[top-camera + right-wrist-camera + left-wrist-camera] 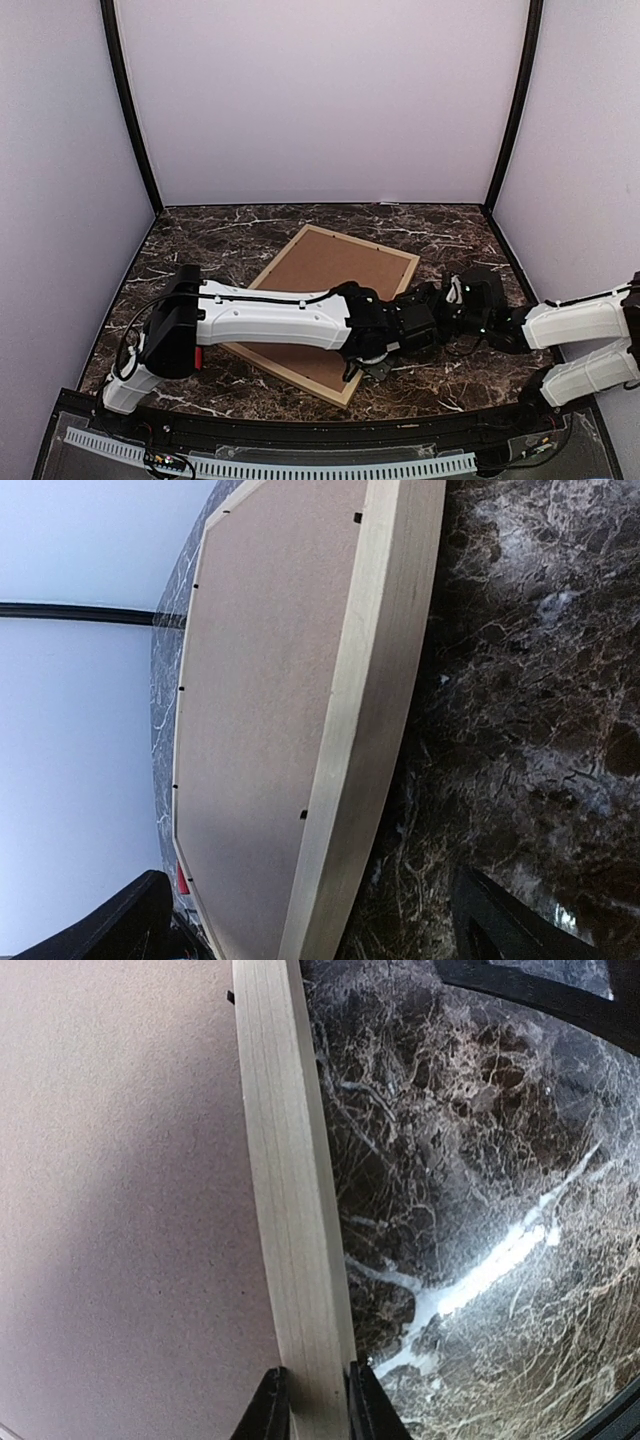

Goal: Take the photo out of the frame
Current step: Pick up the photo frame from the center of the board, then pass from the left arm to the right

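Face-down frame (330, 262) mid-tabletop (200, 240), left gripper (310, 1400) clenched on its near right rail, right gripper (310, 915) wide open nearby.

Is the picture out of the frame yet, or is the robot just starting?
Just starting. Nothing is out: the frame lies face down on the table with its brown backing board still in place, so the photo is hidden. The left gripper pinches the frame's wooden edge, and the right gripper hovers open beside it. Left to do: backing off, photo out.
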Tool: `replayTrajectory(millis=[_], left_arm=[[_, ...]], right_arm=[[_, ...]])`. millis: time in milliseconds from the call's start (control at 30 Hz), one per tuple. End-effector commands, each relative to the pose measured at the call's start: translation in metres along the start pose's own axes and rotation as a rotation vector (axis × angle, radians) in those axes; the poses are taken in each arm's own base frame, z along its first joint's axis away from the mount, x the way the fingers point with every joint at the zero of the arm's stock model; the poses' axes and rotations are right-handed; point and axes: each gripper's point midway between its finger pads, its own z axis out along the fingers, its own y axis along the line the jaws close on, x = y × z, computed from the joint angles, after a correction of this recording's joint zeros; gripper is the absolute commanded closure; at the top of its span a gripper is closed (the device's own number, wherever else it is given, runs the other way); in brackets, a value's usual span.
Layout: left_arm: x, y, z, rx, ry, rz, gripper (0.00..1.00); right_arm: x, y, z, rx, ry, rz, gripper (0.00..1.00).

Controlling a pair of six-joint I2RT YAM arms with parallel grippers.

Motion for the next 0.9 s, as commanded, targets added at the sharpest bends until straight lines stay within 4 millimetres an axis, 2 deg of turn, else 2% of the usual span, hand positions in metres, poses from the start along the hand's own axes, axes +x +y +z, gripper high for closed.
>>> replayTrajectory(millis=[0, 167, 367, 600, 867], left_arm=[[-0.054, 0.007, -0.081, 0.11, -0.184, -0.035, 1.0], [-0.058, 0.005, -0.089, 0.135, -0.196, -0.029, 1.0], [-0.06, 0.006, -0.1, 0.16, -0.206, -0.032, 1.0], [-0.061, 0.007, -0.105, 0.171, -0.21, -0.037, 1.0], [-0.062, 0.008, -0.107, 0.172, -0.215, -0.046, 1.0]], right_arm=[[0.004, 0.013, 0.014, -0.108, 0.032, 0.019, 0.01], [0.005, 0.014, 0.029, -0.165, 0.049, 0.071, 0.07], [0.001, 0.028, 0.041, -0.264, 0.054, 0.103, 0.18], [-0.011, 0.049, 0.042, -0.373, 0.029, 0.107, 0.43], [-0.016, 0.055, 0.04, -0.389, 0.015, 0.083, 0.77]])
